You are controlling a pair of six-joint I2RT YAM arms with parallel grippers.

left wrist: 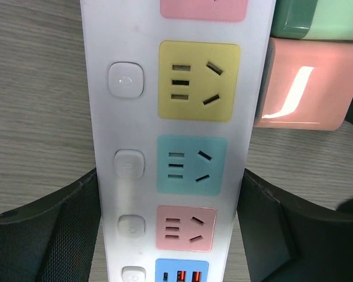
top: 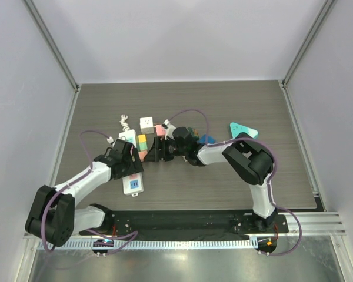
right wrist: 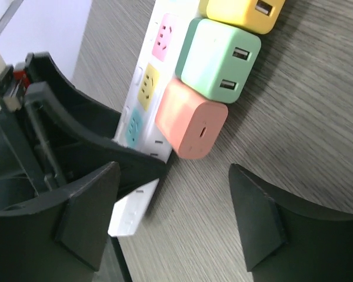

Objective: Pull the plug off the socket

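A white power strip lies on the dark table, with coloured sockets showing in the left wrist view. A salmon-pink plug sits in its side, with a green plug and a yellow plug beyond it. My left gripper is shut on the strip's body, its fingers pressed against both long sides. My right gripper is open, its fingertips just short of the pink plug, touching nothing.
A white cube and a pink cube lie beside the strip's far end. A teal triangular piece lies at the right. The strip's white cord curls at the far end. Enclosure walls surround the table.
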